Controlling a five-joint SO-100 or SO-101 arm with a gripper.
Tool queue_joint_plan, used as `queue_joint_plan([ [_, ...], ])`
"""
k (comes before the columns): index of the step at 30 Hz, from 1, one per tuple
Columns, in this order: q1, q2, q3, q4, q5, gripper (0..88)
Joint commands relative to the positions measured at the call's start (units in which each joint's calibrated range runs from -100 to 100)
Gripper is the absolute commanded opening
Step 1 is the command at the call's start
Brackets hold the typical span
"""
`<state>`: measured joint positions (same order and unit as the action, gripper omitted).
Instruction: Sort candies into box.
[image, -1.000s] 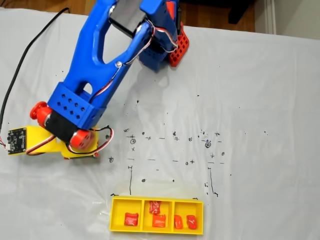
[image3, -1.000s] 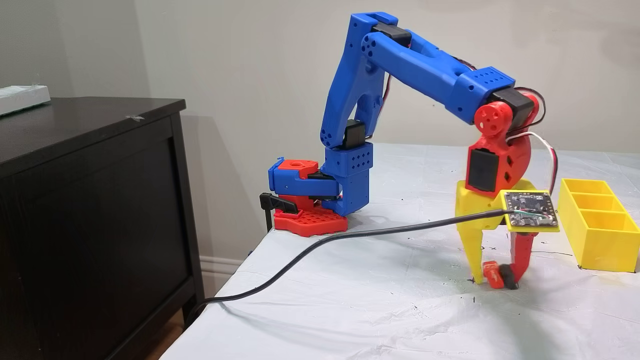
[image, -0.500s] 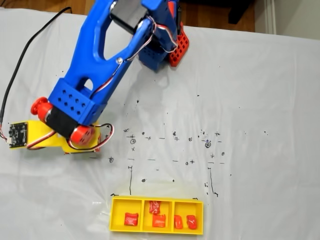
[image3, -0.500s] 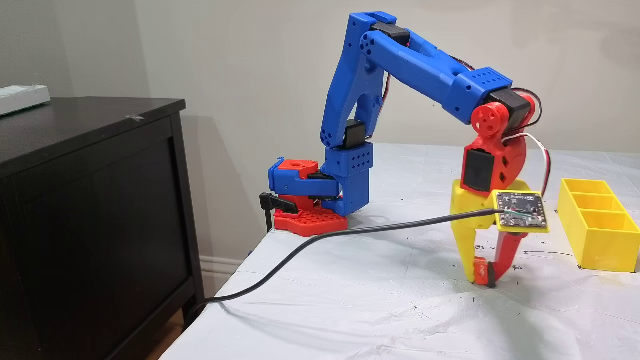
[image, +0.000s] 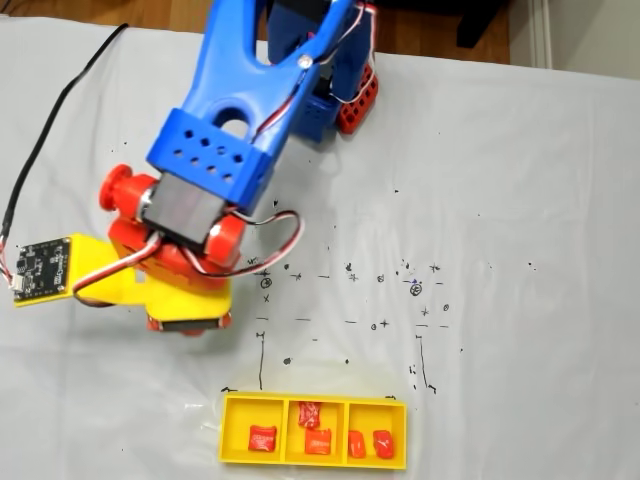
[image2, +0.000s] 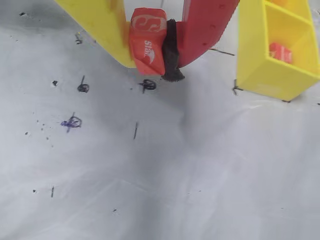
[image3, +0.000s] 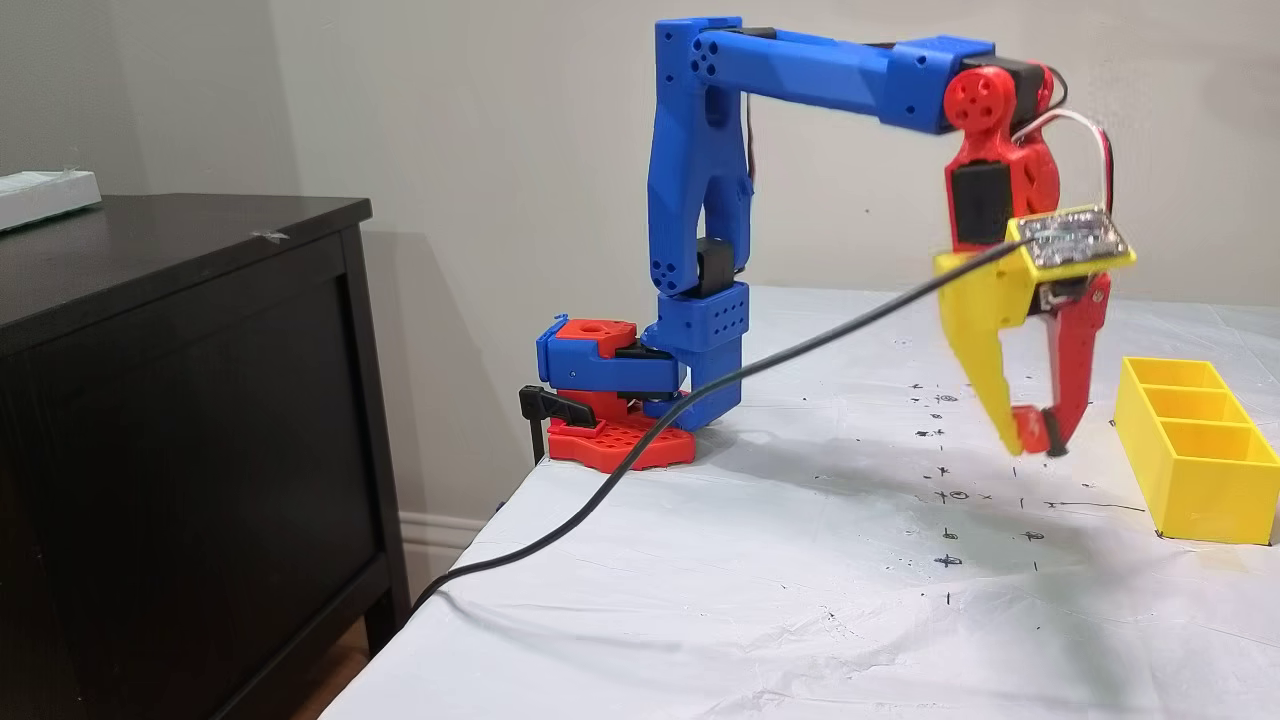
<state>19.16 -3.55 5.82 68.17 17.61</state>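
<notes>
Jaws: I see the gripper (image2: 159, 55) pinching a red candy (image2: 148, 42), lifted off the table (image2: 150, 175).
Why raised: I judge, to clear the box (image3: 1195, 470) wall.

Likely a room in a home: a dark wooden cabinet (image3: 180, 400) against a plain painted wall (image3: 480, 120) with a baseboard, and wood flooring (just visible past the sheet-covered table (image3: 760, 600)).
</notes>
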Motion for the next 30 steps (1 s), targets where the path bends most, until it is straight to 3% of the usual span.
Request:
queue_joint_plan([
  [1, -2.76, -6.2, -7.87, -0.76, -4.2, 0.2],
  [10, -8.38, -2.55, -14.6, -3.13, -10.31, 0.2],
  [17, -10.55, 4.83, -20.97, -4.85, -12.45, 0.2],
  [30, -11.91, 13.65, -26.25, -3.95, -11.48, 0.2],
])
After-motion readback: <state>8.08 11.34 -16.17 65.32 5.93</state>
